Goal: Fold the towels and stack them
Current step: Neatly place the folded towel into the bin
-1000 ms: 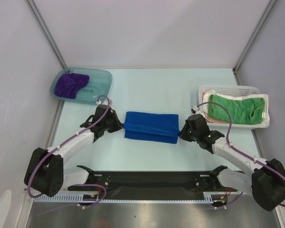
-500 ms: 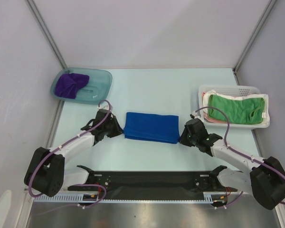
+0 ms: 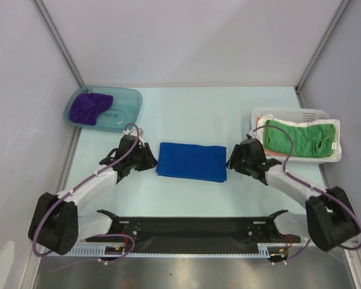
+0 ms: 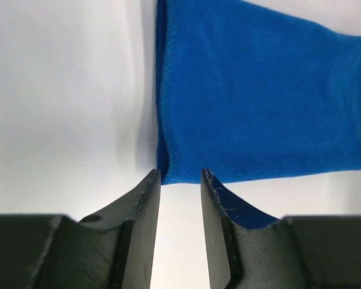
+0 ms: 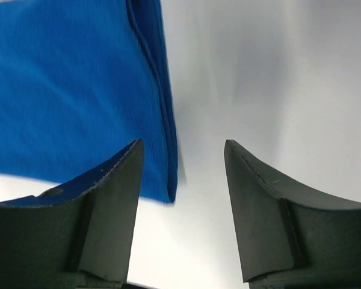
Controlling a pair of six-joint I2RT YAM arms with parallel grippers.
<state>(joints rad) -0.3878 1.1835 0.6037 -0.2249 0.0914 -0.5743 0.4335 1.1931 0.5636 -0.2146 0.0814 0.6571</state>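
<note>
the blue towel (image 3: 191, 162) lies folded mid-table. left gripper (image 3: 151, 159) and right gripper (image 3: 231, 161) flank it, jaws apart, empty. the purple towel (image 3: 89, 107) in the ten o'clock tub (image 3: 127, 99) and the green towel (image 3: 298, 137) in the three o'clock basket (image 3: 289, 112) look unfolded.

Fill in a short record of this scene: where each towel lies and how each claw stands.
Blue towel: folded, flat on the table, between the two claws
Purple towel: bunched in the teal tub
Green towel: lying in the white basket
Left claw: open, at the blue towel's left edge, holding nothing
Right claw: open, at its right edge, holding nothing
</note>
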